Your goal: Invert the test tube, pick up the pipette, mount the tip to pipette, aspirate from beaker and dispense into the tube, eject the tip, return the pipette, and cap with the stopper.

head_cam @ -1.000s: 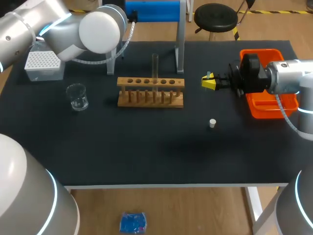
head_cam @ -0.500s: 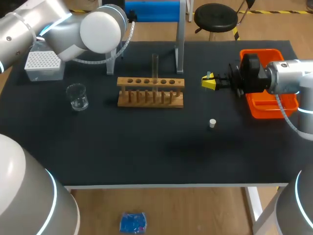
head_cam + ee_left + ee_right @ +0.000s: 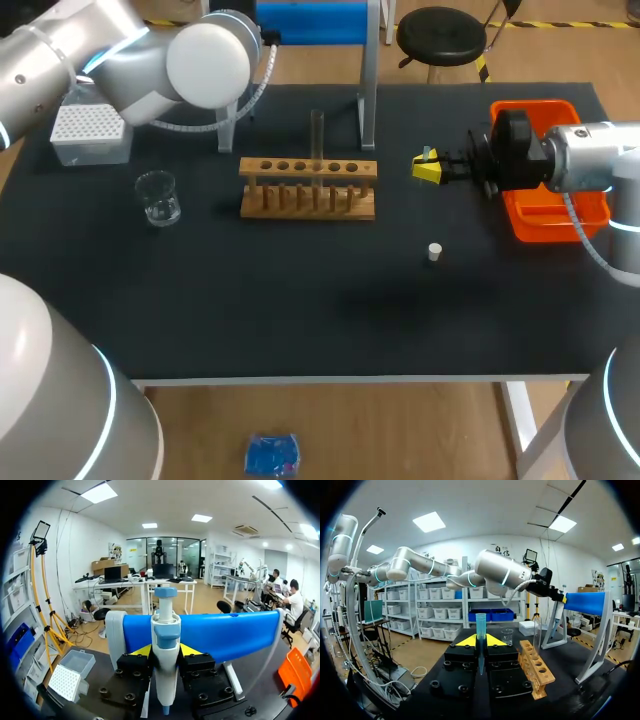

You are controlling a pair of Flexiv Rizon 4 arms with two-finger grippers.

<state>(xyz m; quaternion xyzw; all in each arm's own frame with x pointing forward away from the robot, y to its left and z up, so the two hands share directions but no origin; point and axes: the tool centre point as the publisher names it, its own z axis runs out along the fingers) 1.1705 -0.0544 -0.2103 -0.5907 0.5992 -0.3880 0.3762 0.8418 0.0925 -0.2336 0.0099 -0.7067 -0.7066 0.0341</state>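
Pipette (image 3: 165, 645) is clamped from both sides by the left gripper (image 3: 166, 651) at the blue stand (image 3: 225, 635), and a blue tip (image 3: 480, 622) is pinched in the right gripper (image 3: 480, 641) near the wooden rack (image 3: 308, 187).

— Where's the wooden test-tube rack (image 3: 308, 187)?
— Upper centre of the black desk (image 3: 300, 300), a clear glass test tube (image 3: 317, 135) upright in it.
— Left of it?
— The small glass beaker (image 3: 158, 197); behind that, upper left, the white tip box (image 3: 88, 132).
— Right?
— The right gripper (image 3: 428, 167), a blue plastic tip (image 3: 480, 630) between its jaws, then the orange plastic tray (image 3: 540, 228). The small white stopper (image 3: 434, 252) lies in front, apart.
— The white-and-blue pipette (image 3: 166, 630)?
— Between the left gripper's (image 3: 165, 651) jaws.
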